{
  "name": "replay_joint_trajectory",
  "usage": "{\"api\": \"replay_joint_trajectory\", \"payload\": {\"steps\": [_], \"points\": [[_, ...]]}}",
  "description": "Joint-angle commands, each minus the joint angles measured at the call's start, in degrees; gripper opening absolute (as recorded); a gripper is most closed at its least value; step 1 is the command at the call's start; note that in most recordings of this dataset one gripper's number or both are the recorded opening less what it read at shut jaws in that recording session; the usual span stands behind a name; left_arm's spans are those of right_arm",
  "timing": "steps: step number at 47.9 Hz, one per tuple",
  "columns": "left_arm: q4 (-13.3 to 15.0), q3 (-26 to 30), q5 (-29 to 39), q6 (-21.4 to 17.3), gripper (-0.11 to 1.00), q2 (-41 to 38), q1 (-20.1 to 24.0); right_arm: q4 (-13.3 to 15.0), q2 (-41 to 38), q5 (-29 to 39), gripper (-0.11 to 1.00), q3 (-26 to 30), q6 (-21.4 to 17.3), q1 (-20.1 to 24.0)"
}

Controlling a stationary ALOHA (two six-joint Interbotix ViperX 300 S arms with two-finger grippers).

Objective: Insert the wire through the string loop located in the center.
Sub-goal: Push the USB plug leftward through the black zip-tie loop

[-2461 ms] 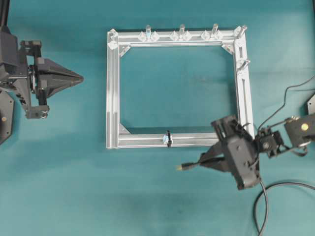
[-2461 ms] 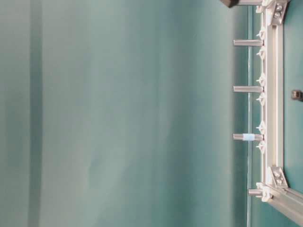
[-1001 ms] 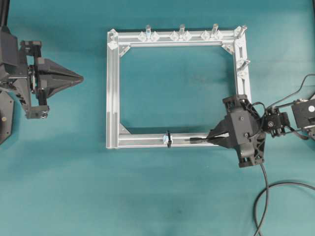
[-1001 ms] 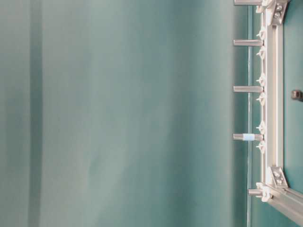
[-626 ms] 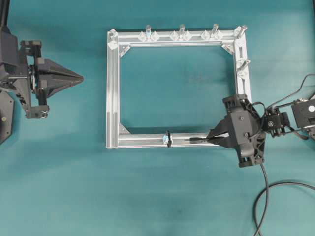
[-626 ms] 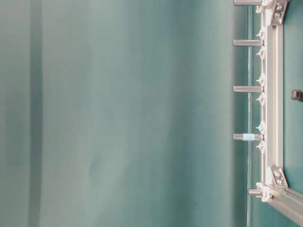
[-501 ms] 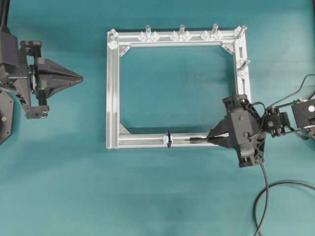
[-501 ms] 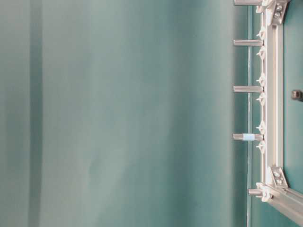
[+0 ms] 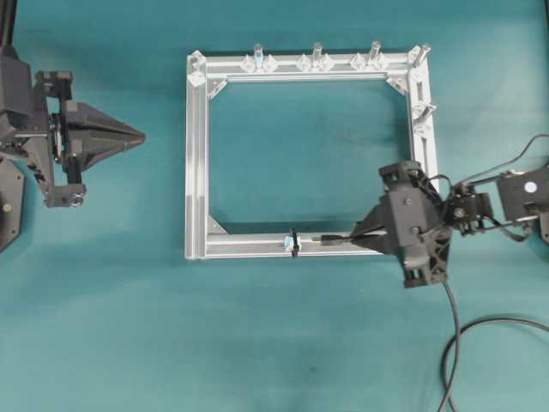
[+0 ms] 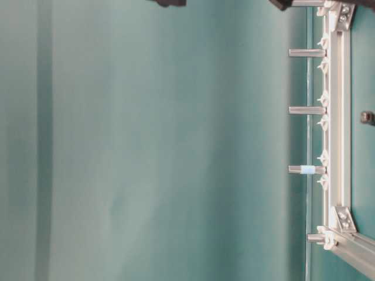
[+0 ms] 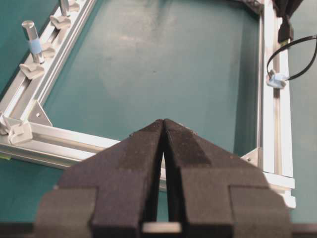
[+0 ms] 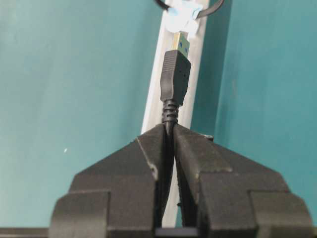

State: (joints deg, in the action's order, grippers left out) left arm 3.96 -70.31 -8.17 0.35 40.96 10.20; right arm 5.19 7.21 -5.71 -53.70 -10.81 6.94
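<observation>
Overhead exterior: right gripper [image 9: 362, 236] level over frame bar [image 9: 249, 245], clamped on wire [image 12: 175, 79], yellowish plug just short of string loop [image 9: 293, 242]; left gripper [image 9: 137, 136] closed, idle.

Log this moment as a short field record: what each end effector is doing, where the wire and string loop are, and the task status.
right end effector: shut on the wire, just behind its plug
wire: plug lies along the frame's near bar, pointing at the string loop
plug tip: close to the loop, not yet through it
left end effector: shut, empty, off to the left of the frame
task status: insertion not yet done
</observation>
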Motion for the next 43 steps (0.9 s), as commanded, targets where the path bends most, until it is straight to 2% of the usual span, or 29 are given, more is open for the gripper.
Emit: {"api": "replay_joint_trajectory", "payload": {"steps": [1, 27, 43], "points": [[-0.1, 1.2, -0.3, 0.0, 0.05, -0.1, -0.2, 0.0, -0.5, -0.4, 0.08, 2.3, -0.1, -0.2], [-0.1, 1.0, -0.3, 0.0, 0.05, -0.1, -1.2, 0.2, -9.3, -1.6, 0.08, 11.7, -0.1, -0.9], [-0.2, 0.7, -0.4, 0.0, 0.05, -0.1, -2.3, 0.2, -10.6, -1.6, 0.09, 13.4, -0.1, -1.1]]}}
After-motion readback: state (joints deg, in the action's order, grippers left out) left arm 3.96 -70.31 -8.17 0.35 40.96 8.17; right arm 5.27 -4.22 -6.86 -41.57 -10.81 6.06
